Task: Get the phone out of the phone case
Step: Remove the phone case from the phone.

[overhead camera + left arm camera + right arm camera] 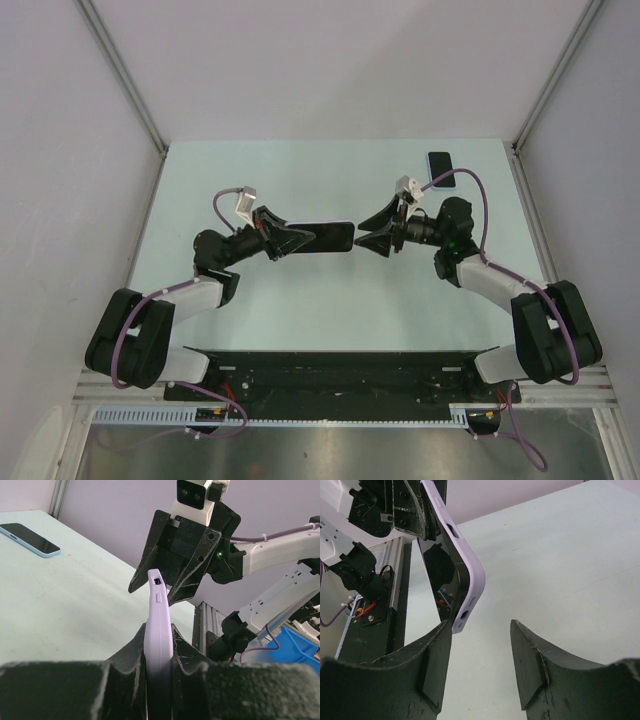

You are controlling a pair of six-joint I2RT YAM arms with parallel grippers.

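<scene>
The phone (pixel 330 237), in a lilac case (pixel 158 625), is held level above the middle of the table. My left gripper (pixel 300 240) is shut on its left end; in the left wrist view the pads (pixel 132 652) clamp both faces of the case. My right gripper (pixel 365 232) is open at the phone's free right end. In the right wrist view (pixel 480 625) the case's bottom corner (pixel 462 615) sits against my left finger (pixel 432 650), with the dark screen (pixel 437 565) facing left. The other finger (pixel 530 655) stands apart.
A second phone (pixel 440 170) in a light blue case lies flat at the back right of the table, also in the left wrist view (pixel 30 539). A blue bin (pixel 295 645) sits beyond the table's near rail. White walls enclose the table.
</scene>
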